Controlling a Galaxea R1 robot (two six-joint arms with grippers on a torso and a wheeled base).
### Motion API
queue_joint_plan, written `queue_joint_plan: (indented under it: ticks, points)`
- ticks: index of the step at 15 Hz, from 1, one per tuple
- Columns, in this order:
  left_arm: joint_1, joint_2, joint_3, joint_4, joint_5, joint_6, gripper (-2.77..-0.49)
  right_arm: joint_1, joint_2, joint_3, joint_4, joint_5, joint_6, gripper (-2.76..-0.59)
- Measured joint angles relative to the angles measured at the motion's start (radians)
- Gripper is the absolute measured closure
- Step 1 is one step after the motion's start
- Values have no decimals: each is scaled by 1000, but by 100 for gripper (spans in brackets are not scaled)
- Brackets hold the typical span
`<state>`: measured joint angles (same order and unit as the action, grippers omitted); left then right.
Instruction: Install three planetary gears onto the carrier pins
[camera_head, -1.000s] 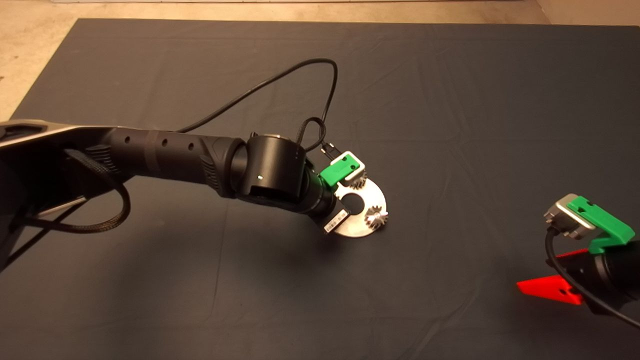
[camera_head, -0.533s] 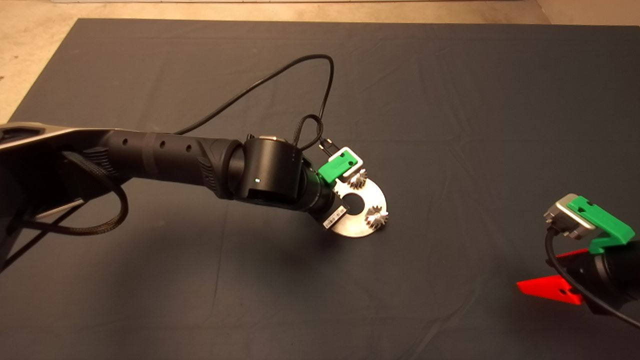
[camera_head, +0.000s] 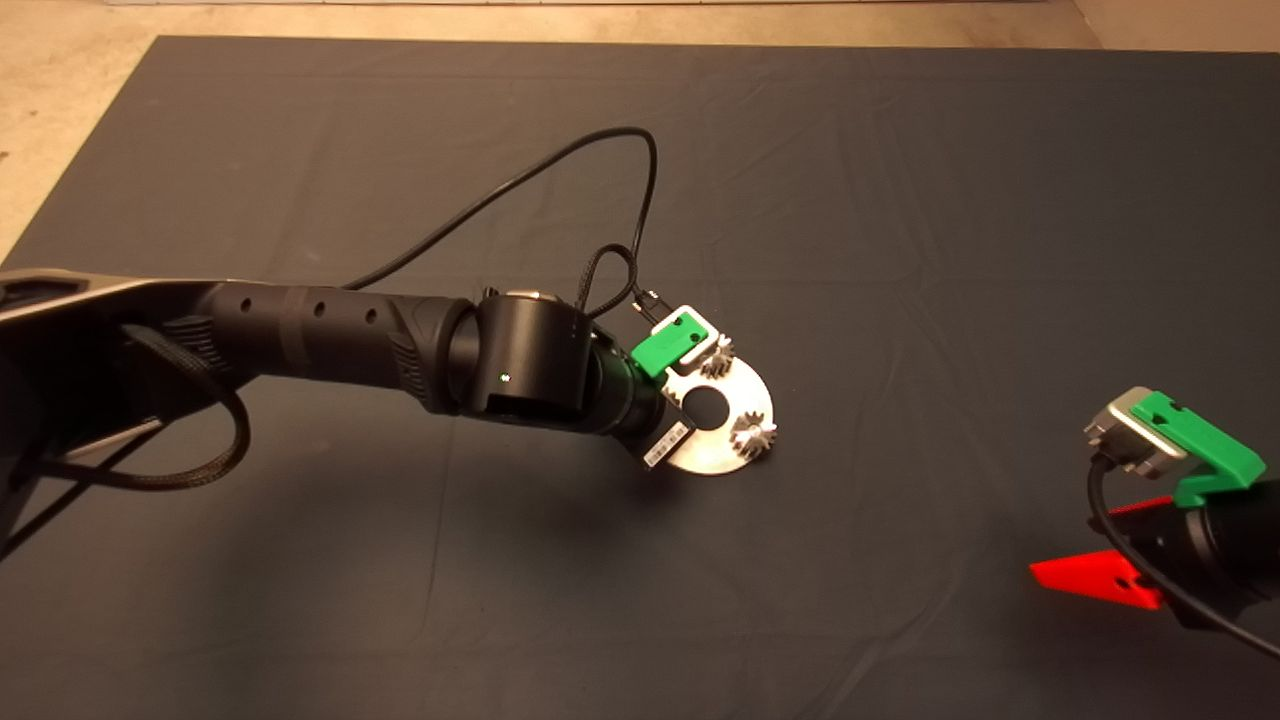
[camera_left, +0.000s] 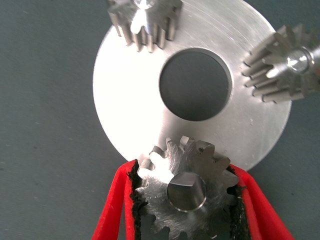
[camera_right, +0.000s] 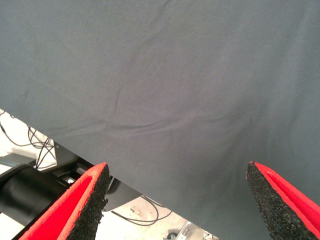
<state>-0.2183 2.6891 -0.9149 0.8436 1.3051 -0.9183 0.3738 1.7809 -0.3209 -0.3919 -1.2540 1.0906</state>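
Head view: the left gripper (camera_head: 668, 415) sits over the near-left edge of the round plate (camera_head: 735, 400) mid-mat and has eased slightly back toward the arm's side over the last second, plate and two seated planetary gears (camera_head: 753, 437) unmoved; the right gripper (camera_head: 1120, 545) waits at the lower right, a white label on the left wrist too small to read. Left wrist view: the pads (camera_left: 134, 200) are closed narrow on the third gear (camera_left: 187, 192), no pin tip showing through its bore, so it looks still held above the plate and seating is likely next. Right wrist view: fingers (camera_right: 87, 200) spread wide over bare mat (camera_right: 175, 90), no writing visible

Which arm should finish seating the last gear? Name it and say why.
Left. The left gripper is shut on the third gear, with no pin showing in its hole, above the plate. The right gripper waits open, far off.
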Motion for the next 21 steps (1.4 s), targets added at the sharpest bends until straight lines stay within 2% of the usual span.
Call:
queue_joint_plan:
  ticks: [3,4,7,21]
  points:
    - [5,1,-4,0,-12,0,-78,0,0,0,0,1,0,-202]
    - [5,1,-13,0,-27,0,-78,0,0,0,0,1,0,-202]
    - [13,6,-21,16,-52,0,-78,0,0,0,0,0,0,-202]
    - [16,-2,-21,24,-68,2,-78,0,0,0,0,1,0,-202]
